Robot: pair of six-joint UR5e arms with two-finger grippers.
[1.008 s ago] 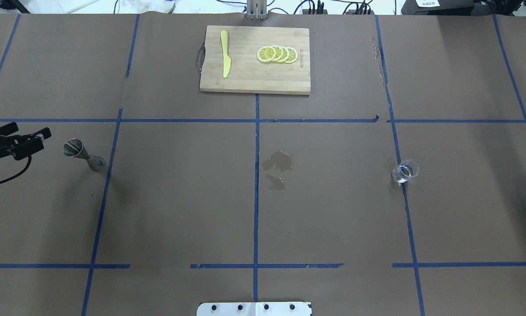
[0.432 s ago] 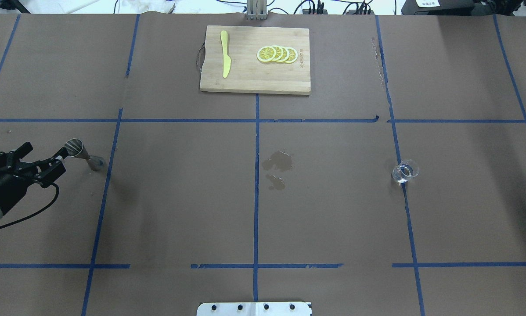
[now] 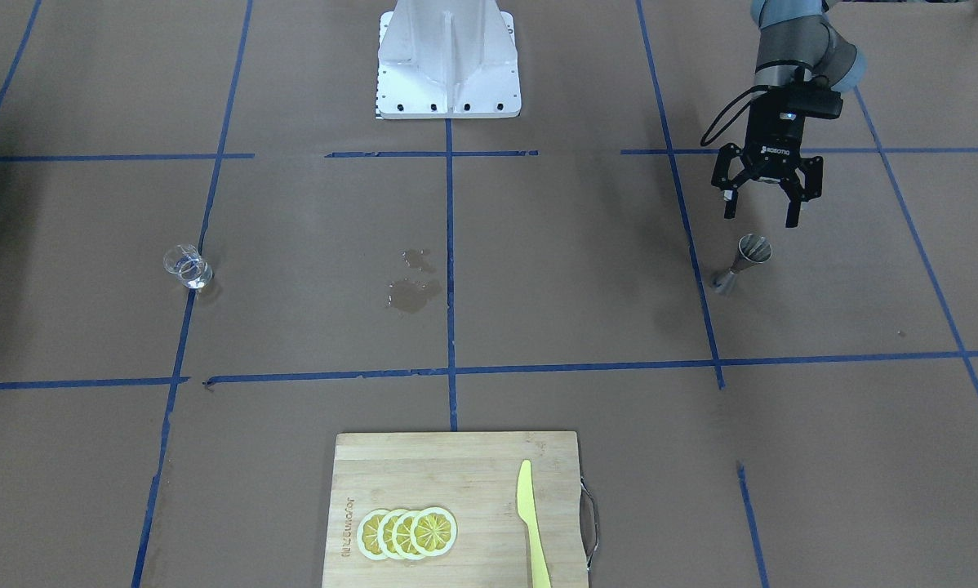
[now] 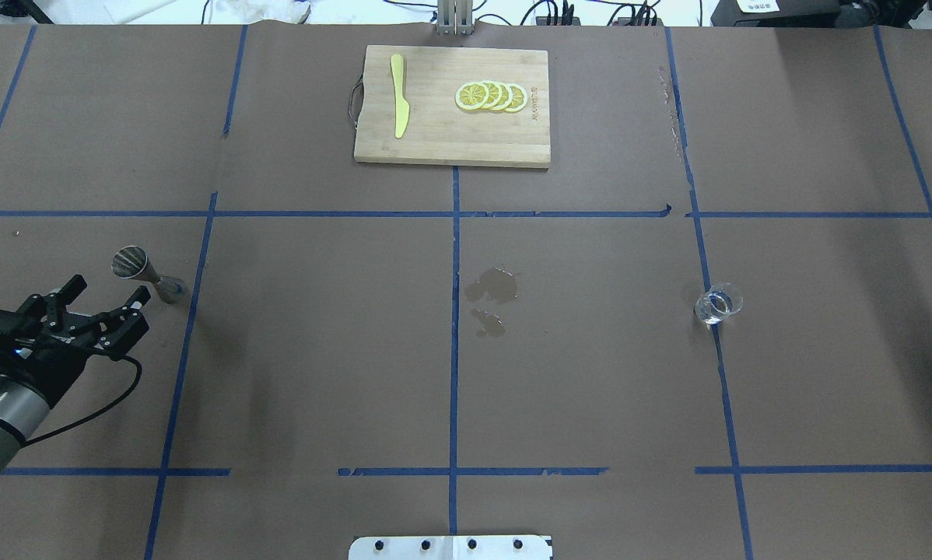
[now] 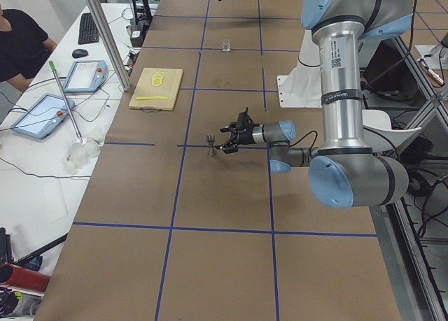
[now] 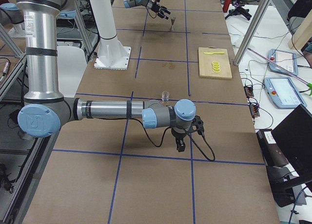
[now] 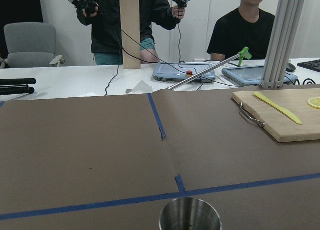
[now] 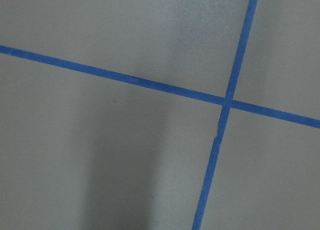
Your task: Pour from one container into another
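Hovering spread wide and empty just short of the jigger point(image 4: 147, 276), the left tool point(image 4: 110, 289) has grasped nothing yet (the right tool point(image 6: 179, 146) is open too), and the beaker point(image 4: 719, 303) stands far off, not yet poured

The table point(image 4: 318, 350) wears dull brown paper, crossed by a grid of blue tape point(image 4: 453, 389), with two darker wet blotches point(image 4: 497, 286) near the middle. The jigger point(image 4: 148, 276) is bright silver; the beaker point(image 4: 718, 303) is clear glass (its marks too faint to make out). The cutting board point(image 4: 443, 132) is pale, streaky bamboo, carrying yellow lemon slices point(image 4: 491, 96) with white rims and segment lines, and a lime-yellow knife point(image 4: 398, 95). The left gripper point(image 4: 109, 289) is black, its arm point(image 5: 339, 83) silver with pale blue joints. The base plate point(image 3: 448, 57) is white.
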